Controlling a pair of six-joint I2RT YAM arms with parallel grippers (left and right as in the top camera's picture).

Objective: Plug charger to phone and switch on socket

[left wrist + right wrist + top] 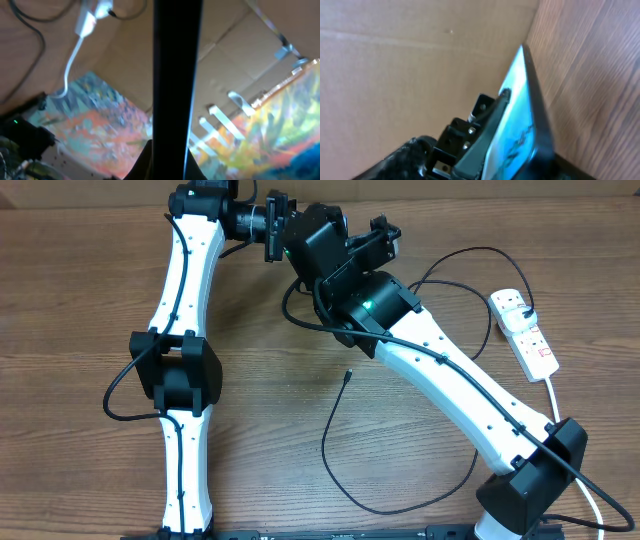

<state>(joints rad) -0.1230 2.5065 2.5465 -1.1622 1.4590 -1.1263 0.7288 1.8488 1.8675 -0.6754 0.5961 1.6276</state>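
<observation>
The phone (pixel 272 227) is held edge-on in the air near the table's back edge. My left gripper (pixel 262 224) is shut on it; in the left wrist view the phone (pixel 175 75) is a dark bar rising from between the fingers (pixel 172 167). My right gripper (pixel 296 236) is opening around it, with a finger pressed on the blue screen (pixel 520 115) in the right wrist view (pixel 512 147). The charger cable lies loose on the table, its tip (pixel 347 375) apart from the phone. The socket (pixel 525 330) lies at the right, and also shows in the left wrist view (pixel 87 22).
A cardboard wall (pixel 410 60) stands behind the table's back edge, close to both grippers. The socket's thick white cord (pixel 560 405) runs down to the front right. The black cable loops across the table's middle (pixel 330 460) and past the right arm's base.
</observation>
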